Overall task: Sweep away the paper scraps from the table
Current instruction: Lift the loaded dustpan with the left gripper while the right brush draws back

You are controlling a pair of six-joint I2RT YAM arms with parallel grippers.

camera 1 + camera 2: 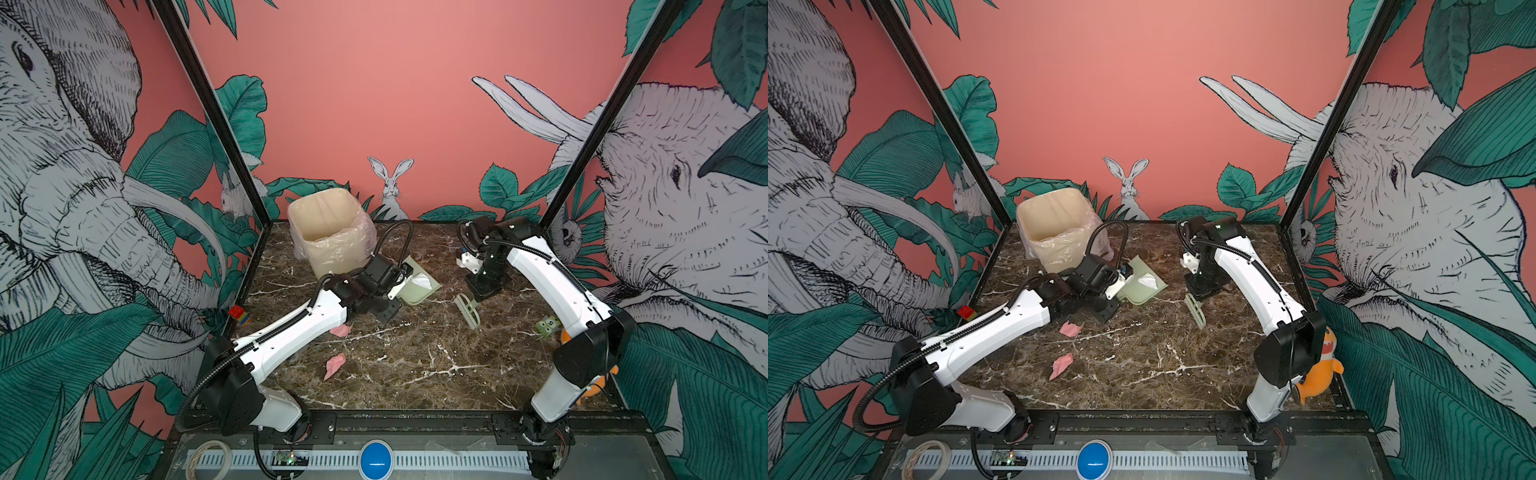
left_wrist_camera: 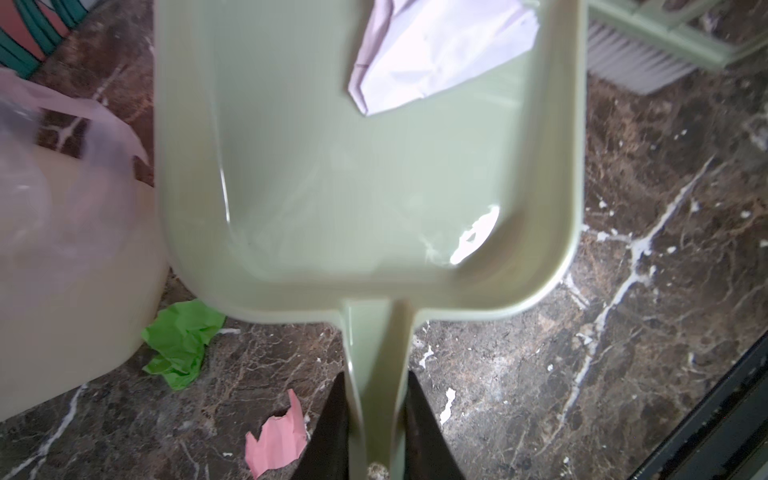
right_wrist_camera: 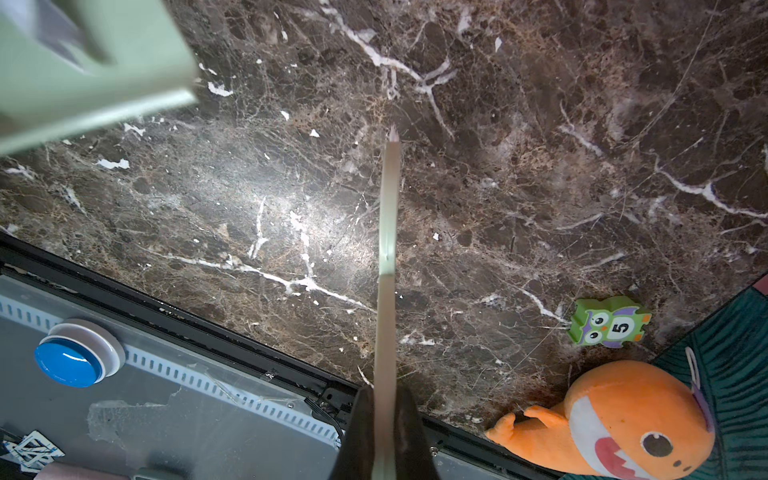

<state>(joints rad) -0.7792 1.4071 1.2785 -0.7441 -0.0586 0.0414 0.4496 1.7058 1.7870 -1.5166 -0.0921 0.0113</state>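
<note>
A dark marble-look table (image 1: 436, 374) carries a beige, lined waste bin (image 1: 328, 232) at its back left. Beside the bin, the left gripper (image 2: 376, 415) clamps the handle of a pale green dustpan (image 2: 332, 187) with a white scrap (image 2: 436, 54) inside. The right gripper (image 3: 384, 415) pinches a hand brush (image 1: 468, 311) near the pan. Other paper scraps (image 1: 335, 365) lie loose: two pink by the left arm, and a green scrap (image 2: 183, 340) just beside the bin. Likely best: pan lip flat, low strokes toward it.

Lighting: bright, even, from above. Glare: pale patch on table (image 3: 291, 216); hotspot in dustpan (image 2: 332, 166). Blur: brush (image 2: 648, 62), near objects in wrist views. Top-view edges bowed.
</note>
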